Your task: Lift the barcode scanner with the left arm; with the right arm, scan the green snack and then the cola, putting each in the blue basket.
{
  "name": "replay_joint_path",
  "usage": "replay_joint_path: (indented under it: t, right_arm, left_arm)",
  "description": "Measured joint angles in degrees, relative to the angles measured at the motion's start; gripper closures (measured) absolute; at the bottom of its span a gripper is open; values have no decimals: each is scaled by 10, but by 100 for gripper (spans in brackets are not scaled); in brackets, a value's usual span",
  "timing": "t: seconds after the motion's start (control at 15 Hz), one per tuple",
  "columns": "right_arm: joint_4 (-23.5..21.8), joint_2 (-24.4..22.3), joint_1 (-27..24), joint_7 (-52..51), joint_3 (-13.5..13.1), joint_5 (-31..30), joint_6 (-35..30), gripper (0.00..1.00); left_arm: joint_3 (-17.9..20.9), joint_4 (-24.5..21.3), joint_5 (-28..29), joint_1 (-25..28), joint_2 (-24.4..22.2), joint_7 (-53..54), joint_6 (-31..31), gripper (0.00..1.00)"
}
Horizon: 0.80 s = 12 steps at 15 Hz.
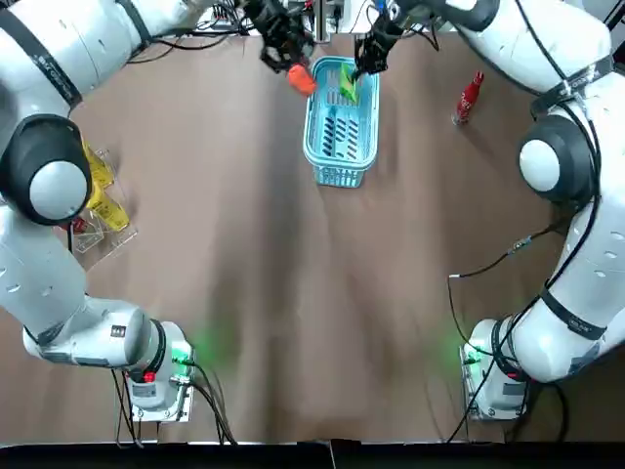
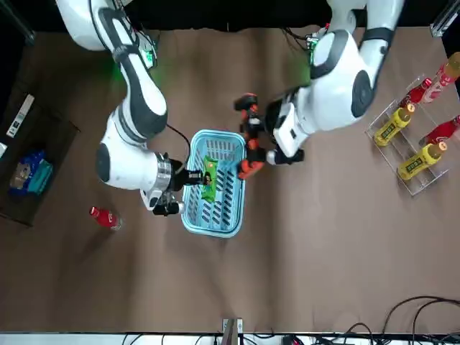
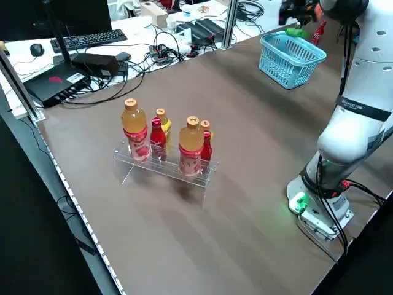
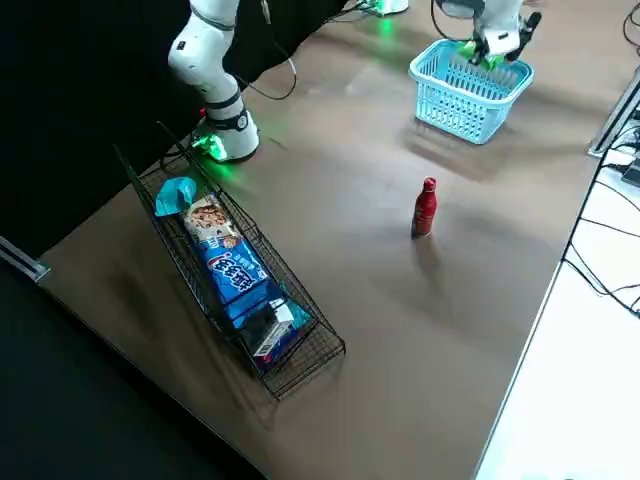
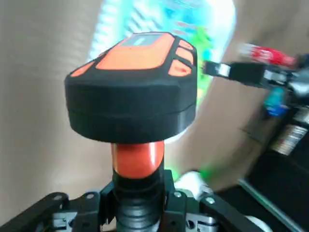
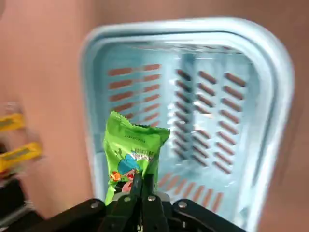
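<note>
Right wrist view puts the right gripper (image 6: 143, 183) closest: its fingers are pinched shut on the bottom edge of the green snack (image 6: 134, 152), which hangs upright over the mouth of the blue basket (image 6: 183, 28), not let go. Just beside the basket, on the robot's left of it, the left gripper (image 5: 137, 205) clamps its fingers round the handle of the barcode scanner (image 5: 133, 92), held clear of the bench (image 1: 293, 293). By my reading the lift is done and the snack is at its drop; the cola (image 1: 469, 98) is left to scan and stow, standing upright well apart toward the robot's right. The brown bench also carries a clear rack of bottles (image 3: 166, 147) at the robot's left and a wire tray of snack packs (image 4: 240, 275) at its right. Beyond the far edge lie a keyboard (image 3: 89, 40) and tangled cables (image 3: 166, 52).
</note>
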Motion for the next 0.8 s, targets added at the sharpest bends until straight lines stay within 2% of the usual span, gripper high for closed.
replay_joint_path:
  t: [0.27, 0.47, 0.53, 0.73, 0.8]
  right_arm:
    - [0, 35, 30, -7, 1, -45, 84, 98]
    - [0, 39, 44, -7, 1, -56, 96, 97]
    - [0, 39, 44, -7, 1, -59, 96, 93]
    - [1, 39, 44, -8, -1, -59, 96, 68]
    - [3, 39, 44, -8, -2, -59, 96, 68]
  left_arm:
    - [7, -5, 172, 35, 6, 5, -51, 66]
    - [9, -24, 291, 41, 24, 39, -68, 66]
    - [9, -32, 328, 44, 36, 54, -68, 66]
    - [10, -46, 411, 58, 81, 89, -68, 66]
    - [11, -48, 427, 65, 97, 95, -67, 66]
